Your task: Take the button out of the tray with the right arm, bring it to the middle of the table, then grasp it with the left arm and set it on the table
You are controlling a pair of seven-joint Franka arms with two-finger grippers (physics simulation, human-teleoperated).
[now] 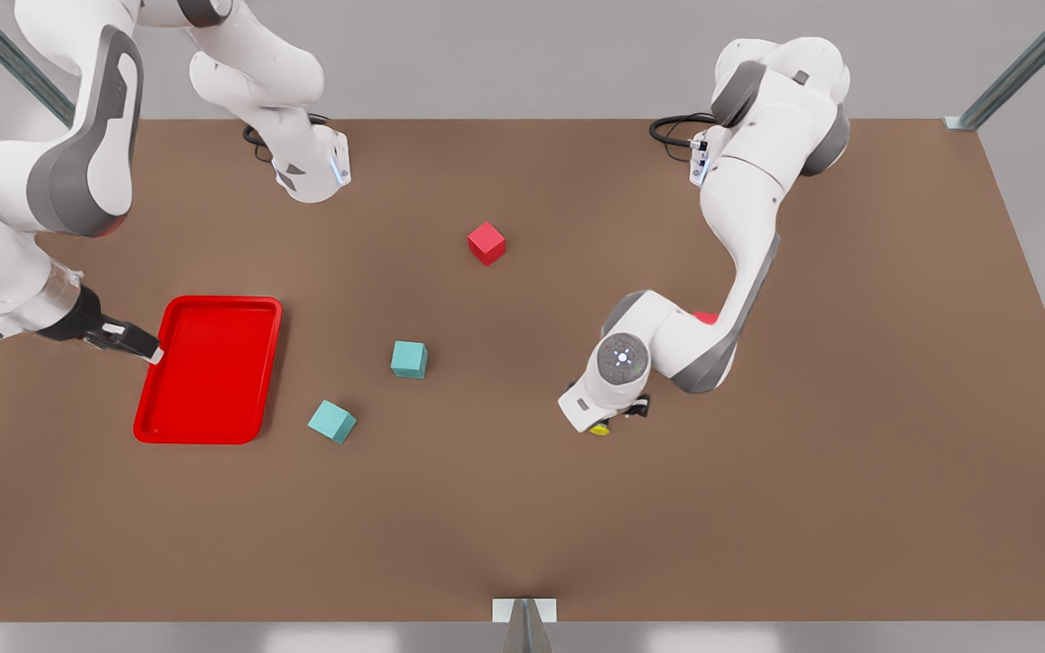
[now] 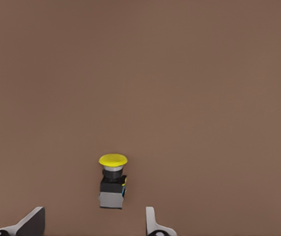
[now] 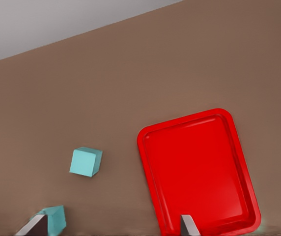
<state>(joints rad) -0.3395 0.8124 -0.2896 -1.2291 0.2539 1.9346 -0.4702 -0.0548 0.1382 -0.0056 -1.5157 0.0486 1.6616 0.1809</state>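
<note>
The button, yellow cap on a dark body, rests on the brown table just beyond my left gripper. That gripper is open, and its fingertips stand apart from the button. In the front view the button peeks out under the left gripper, right of the table's middle. My right gripper hovers open and empty at the left rim of the red tray. From the right wrist camera, the tray has nothing in it, and the right gripper holds nothing.
Two teal cubes lie between the tray and the button. A red cube sits farther back, and another red shape shows behind the left arm's elbow. The wide brown table is bare on the front view's right.
</note>
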